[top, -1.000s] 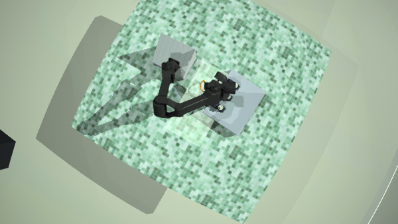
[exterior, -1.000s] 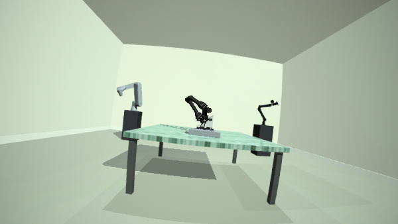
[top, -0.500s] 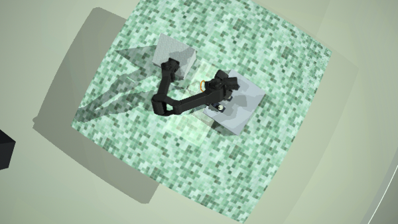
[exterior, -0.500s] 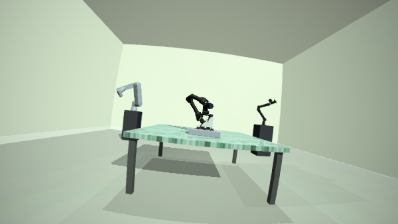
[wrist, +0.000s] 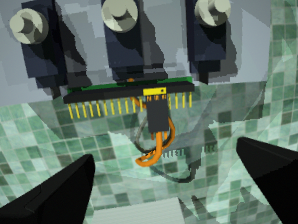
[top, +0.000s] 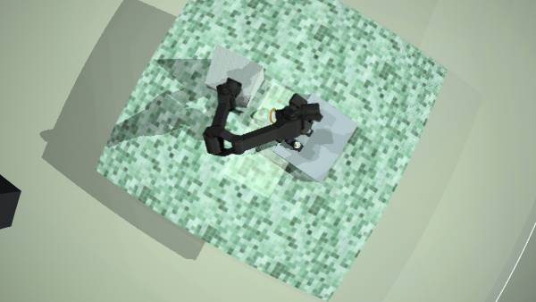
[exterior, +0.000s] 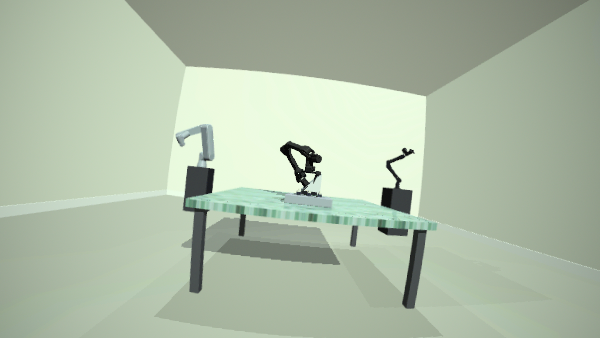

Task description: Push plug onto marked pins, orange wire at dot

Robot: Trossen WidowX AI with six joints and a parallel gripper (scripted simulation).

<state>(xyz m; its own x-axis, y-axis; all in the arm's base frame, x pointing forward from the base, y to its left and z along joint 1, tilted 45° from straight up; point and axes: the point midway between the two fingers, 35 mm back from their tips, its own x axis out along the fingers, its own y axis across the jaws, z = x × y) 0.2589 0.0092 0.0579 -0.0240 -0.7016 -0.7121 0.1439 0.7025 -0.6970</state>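
The black plug (wrist: 158,114) stands nearly square to the pin row, below the yellow band (wrist: 150,92), whose dot is at its right end. Its upper end is over the marked pins; short bits of pin show between plug and band. How deep the pins sit in it is hard to tell. The orange wire (wrist: 159,142) leaves its lower end in a loop, with darker wire beside it. Thin yellow pins (wrist: 98,108) show on both sides and look straight. My gripper (wrist: 167,153) is wide open and empty, its fingers well apart, left and right below the plug.
The grey holder (top: 337,130) (wrist: 255,50) carries three dark servo bodies with pale round horns (wrist: 120,15). A pale block (top: 237,67) under the arm's base stands on the patterned table (top: 214,201). Two other arms stand on pedestals (exterior: 199,182) (exterior: 395,205) beyond the table.
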